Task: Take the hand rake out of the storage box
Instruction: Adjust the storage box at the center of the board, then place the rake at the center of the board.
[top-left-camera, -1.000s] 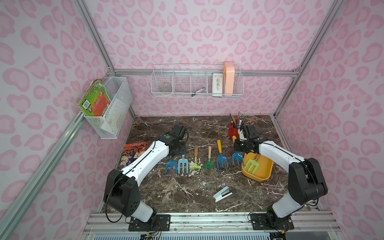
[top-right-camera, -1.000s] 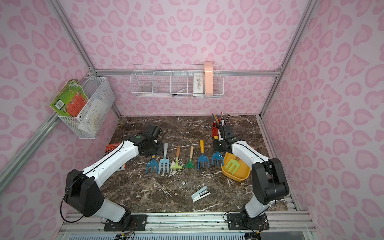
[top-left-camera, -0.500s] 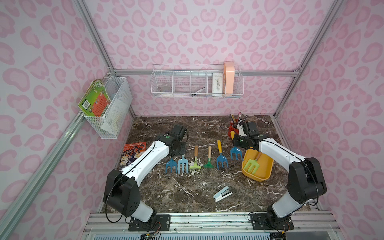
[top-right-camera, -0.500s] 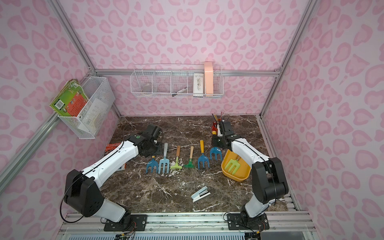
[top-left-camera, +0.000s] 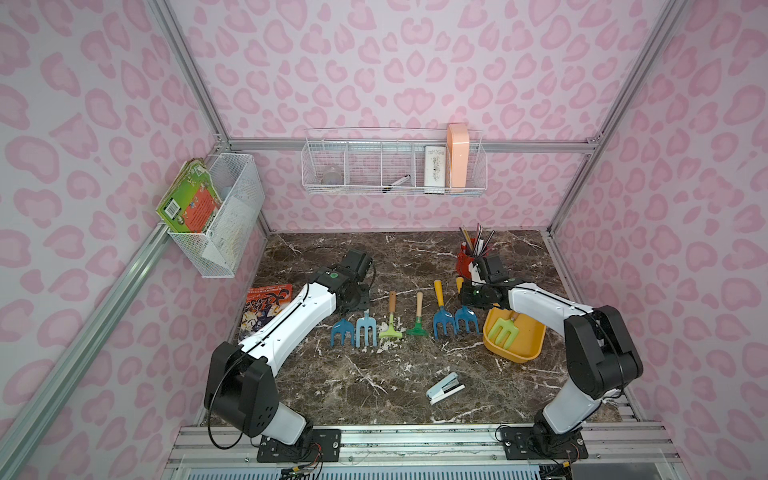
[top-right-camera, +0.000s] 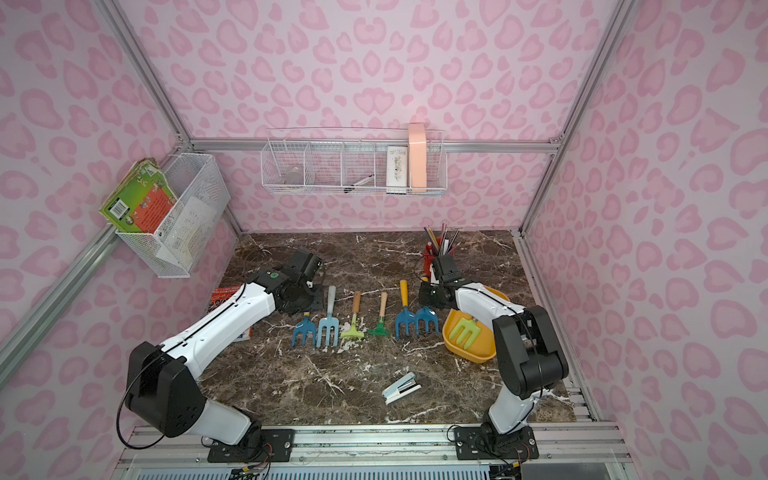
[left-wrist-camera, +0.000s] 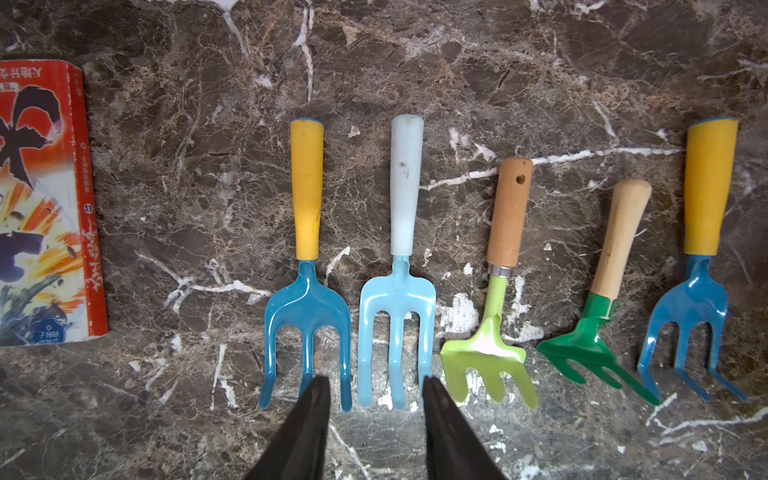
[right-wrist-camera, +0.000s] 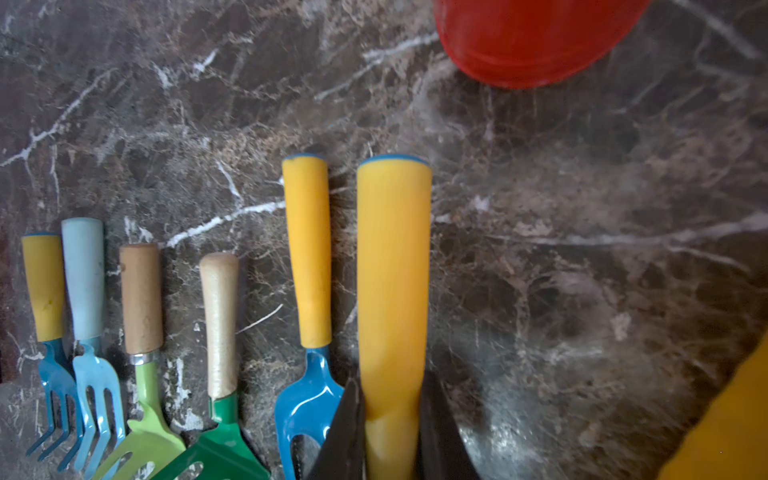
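Note:
My right gripper is shut on the yellow handle of a blue hand rake. In both top views this rake is outside the yellow storage box, at the right end of a row of hand tools; whether it touches the table I cannot tell. A light green hand rake lies inside the box. My left gripper is open, pointing down over the tines of a pale blue fork second from the row's left end, with nothing between its fingers.
The row also holds several rakes and forks side by side. A red pencil cup stands just behind my right wrist. A stapler lies near the front, a comic book at the left. Wire baskets hang on the walls.
My right gripper has carried the blue rake leftwards, away from the box, and brought it down beside the row of tools. The left arm has not moved.

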